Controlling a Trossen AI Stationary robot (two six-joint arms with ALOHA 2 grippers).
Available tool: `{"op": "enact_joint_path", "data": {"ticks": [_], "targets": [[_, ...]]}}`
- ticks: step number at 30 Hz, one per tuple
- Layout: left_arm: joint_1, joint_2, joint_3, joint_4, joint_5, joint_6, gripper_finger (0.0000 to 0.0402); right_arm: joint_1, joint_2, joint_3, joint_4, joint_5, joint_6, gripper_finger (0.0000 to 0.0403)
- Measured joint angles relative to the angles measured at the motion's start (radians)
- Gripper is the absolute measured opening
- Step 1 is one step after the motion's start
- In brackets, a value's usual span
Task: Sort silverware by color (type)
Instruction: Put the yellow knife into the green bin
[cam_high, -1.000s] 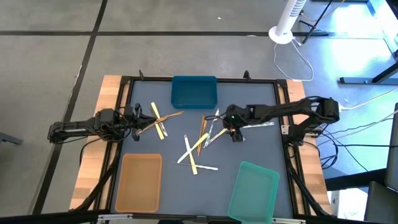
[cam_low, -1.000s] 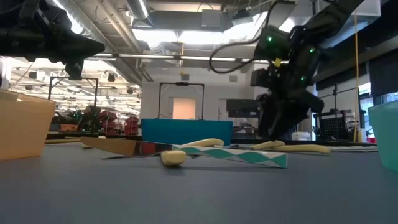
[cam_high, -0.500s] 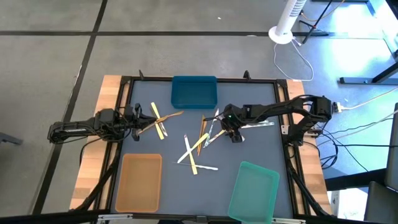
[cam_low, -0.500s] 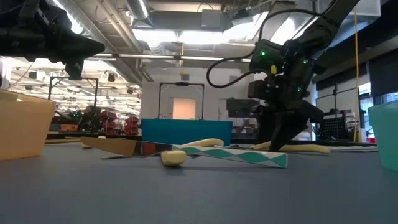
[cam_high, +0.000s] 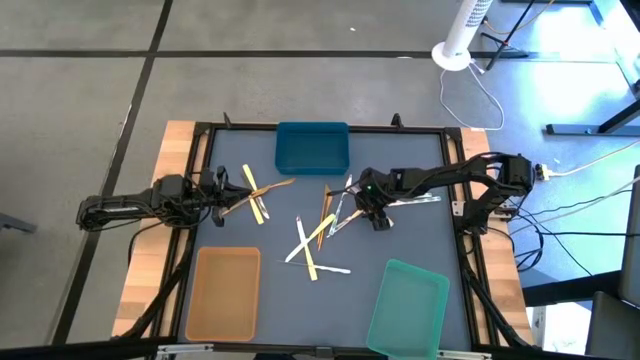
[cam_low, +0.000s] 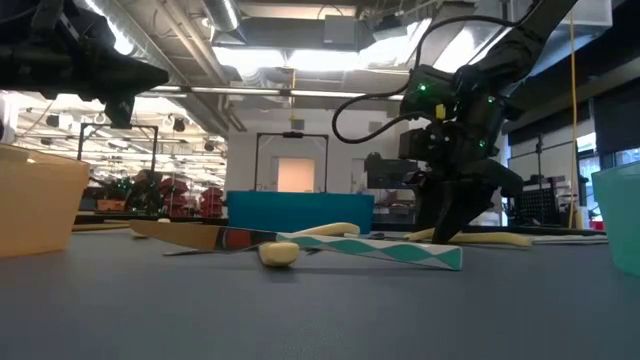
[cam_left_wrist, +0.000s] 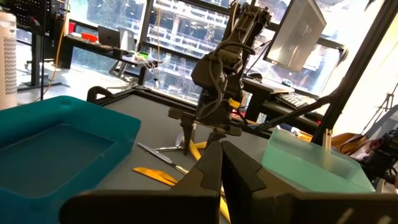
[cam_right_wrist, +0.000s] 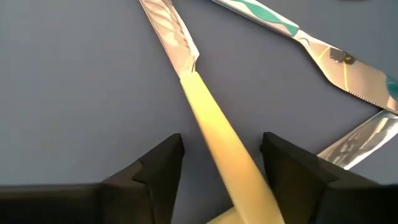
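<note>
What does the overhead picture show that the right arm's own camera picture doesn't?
Only the overhead view shows the whole table: the blue tray, tan tray, green tray, and the left gripper waiting at the left side. Only the right wrist view shows the pale yellow handle lying between the open fingers of the right gripper. Both show silverware on the dark tabletop.

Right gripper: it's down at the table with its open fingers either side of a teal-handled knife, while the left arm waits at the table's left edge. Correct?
Not quite. The right wrist view shows the right gripper open around a pale yellow handle, not the teal-handled knife, which lies apart. The left gripper does wait at the left edge.
</note>
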Motion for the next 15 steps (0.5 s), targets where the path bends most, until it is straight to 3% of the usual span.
{"op": "enact_joint_path", "data": {"ticks": [15], "targets": [[0.000, 0.000, 0.000, 0.000, 0.000, 0.000, 0.0000, 0.001, 0.002, -0.002, -0.001, -0.018, -0.041, 0.0141]]}}
